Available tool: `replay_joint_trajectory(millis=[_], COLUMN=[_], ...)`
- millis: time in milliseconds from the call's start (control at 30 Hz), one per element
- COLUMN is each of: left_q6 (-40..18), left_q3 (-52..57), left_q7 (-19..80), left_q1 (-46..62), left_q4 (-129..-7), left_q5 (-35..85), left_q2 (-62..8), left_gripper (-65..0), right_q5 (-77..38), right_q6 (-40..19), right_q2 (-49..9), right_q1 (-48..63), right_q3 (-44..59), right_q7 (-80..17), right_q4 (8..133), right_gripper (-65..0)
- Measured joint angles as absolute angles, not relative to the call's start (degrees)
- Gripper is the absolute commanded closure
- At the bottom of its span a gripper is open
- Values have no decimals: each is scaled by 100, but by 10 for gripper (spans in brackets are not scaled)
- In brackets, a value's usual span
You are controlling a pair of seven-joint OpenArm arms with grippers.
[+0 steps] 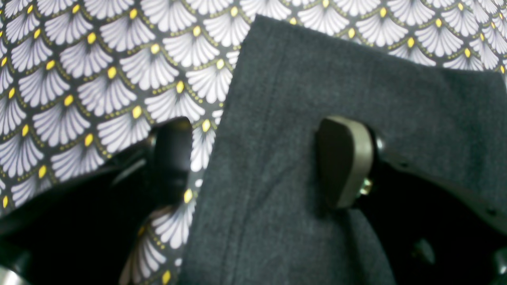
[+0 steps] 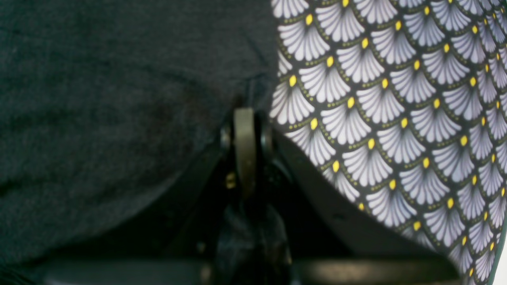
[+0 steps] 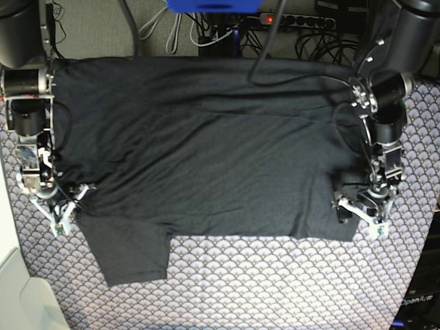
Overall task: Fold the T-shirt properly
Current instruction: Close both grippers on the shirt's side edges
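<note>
The dark T-shirt (image 3: 206, 151) lies spread flat across the fan-patterned tablecloth (image 3: 261, 282), with one sleeve hanging toward the front left. In the base view my left gripper (image 3: 357, 214) sits at the shirt's lower right corner. The left wrist view shows that gripper (image 1: 257, 160) open, straddling the shirt's edge (image 1: 356, 79), one finger (image 1: 344, 162) over fabric and the other over cloth. My right gripper (image 3: 65, 210) is at the shirt's left side by the sleeve. Seen from the right wrist, it (image 2: 244, 113) is shut, pinching the puckered edge of the shirt (image 2: 99, 99).
Cables and a power strip (image 3: 302, 20) run behind the table's far edge. A white surface (image 3: 14, 289) borders the table at the front left. Patterned cloth (image 2: 396, 118) shows beside the shirt.
</note>
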State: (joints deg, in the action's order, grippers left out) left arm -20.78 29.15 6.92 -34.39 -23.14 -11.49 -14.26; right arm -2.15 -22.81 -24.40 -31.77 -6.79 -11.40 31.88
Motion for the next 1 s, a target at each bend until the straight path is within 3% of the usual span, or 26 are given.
replay_joint_trajectory(millis=[400, 700, 1000], left_q6=[-2036, -2038, -2084], left_q3=[2934, 2943, 2954], left_q7=[615, 755, 1559], left_q1=[-3365, -3363, -3168], left_q4=[-2324, -2432, -3522], left_q5=[-1129, -1129, -1133], left_q2=[-1444, -1444, -1428], left_gripper=[-3, -4, -4], right_q5=[-215, -235, -235], right_q6=[-2281, -2281, -2510], right_q2=[-2440, -2438, -2458], right_q1=[-3181, -3188, -3186], right_q3=[-679, -666, -633], right_q7=[-1144, -1166, -1162], right_q4=[3188, 3190, 3199], right_gripper=[0, 0, 0])
